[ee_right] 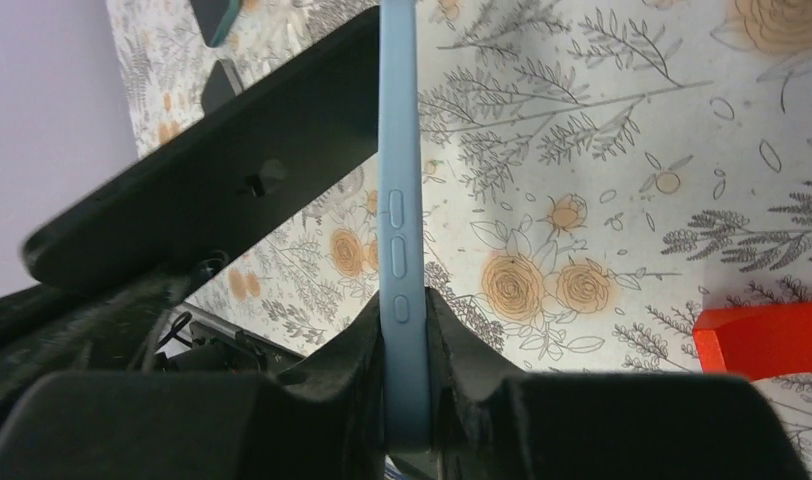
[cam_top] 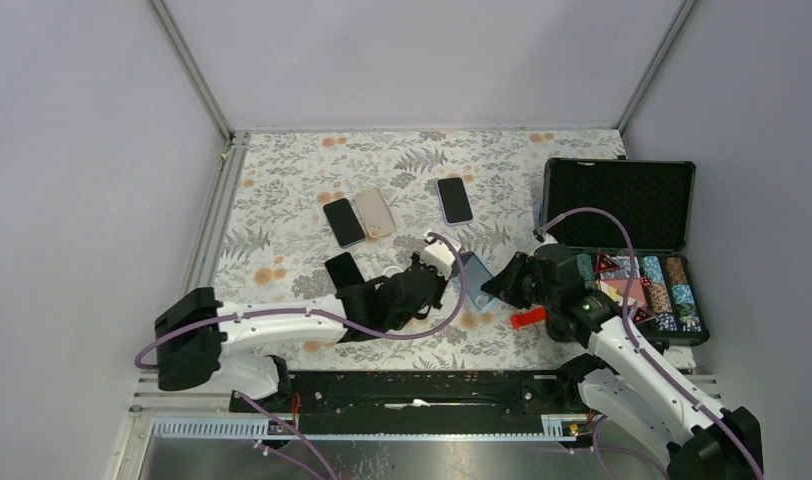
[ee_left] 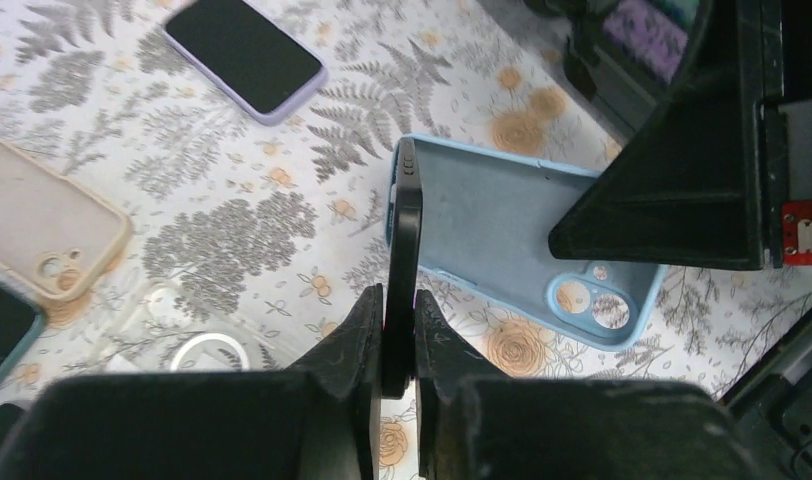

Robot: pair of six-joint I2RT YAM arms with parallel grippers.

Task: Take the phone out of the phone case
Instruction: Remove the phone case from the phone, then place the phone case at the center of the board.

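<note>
floral bench [cam_top: 282, 200]: left hand [ee_left: 399, 320] clamped on what looks like the stiff, slick phone [ee_left: 407, 230], right hand [ee_right: 407, 330] clamped on the bendy phone case [ee_right: 399, 150] rim. grip edges only.

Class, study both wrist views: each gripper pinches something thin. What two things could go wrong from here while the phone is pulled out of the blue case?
1. The left gripper is shut on just the thin edge of the phone. The phone could pivot or slip and drop onto the table.
2. The right gripper pinches the blue case by one side wall, over its buttons. That wall may flex and slide free.
</note>
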